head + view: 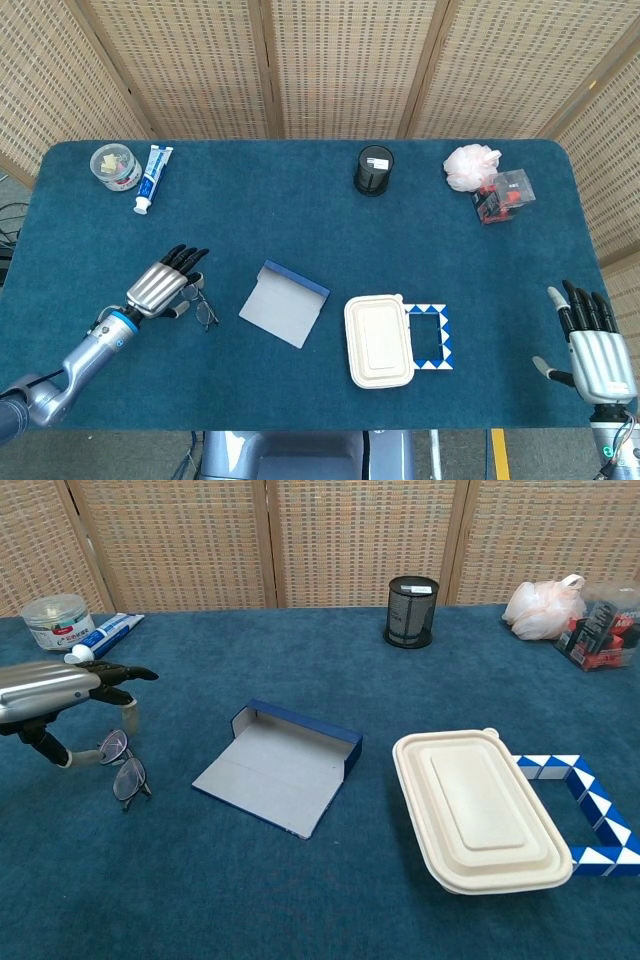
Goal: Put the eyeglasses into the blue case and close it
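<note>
The eyeglasses (203,308) (124,771) lie on the blue cloth left of the blue case (285,302) (283,766), which lies open and flat with its grey inside up. My left hand (160,284) (62,685) hovers over the glasses' left end, fingers stretched out and apart, thumb low beside the frame; I cannot tell whether it touches them. My right hand (593,345) stays at the table's right front corner, fingers spread, holding nothing.
A white lidded food box (378,340) and a blue-white folding puzzle (432,336) lie right of the case. At the back stand a black mesh cup (373,170), a toothpaste tube (152,176), a round tub (115,165), a pink bag (470,165) and a clear box (503,195).
</note>
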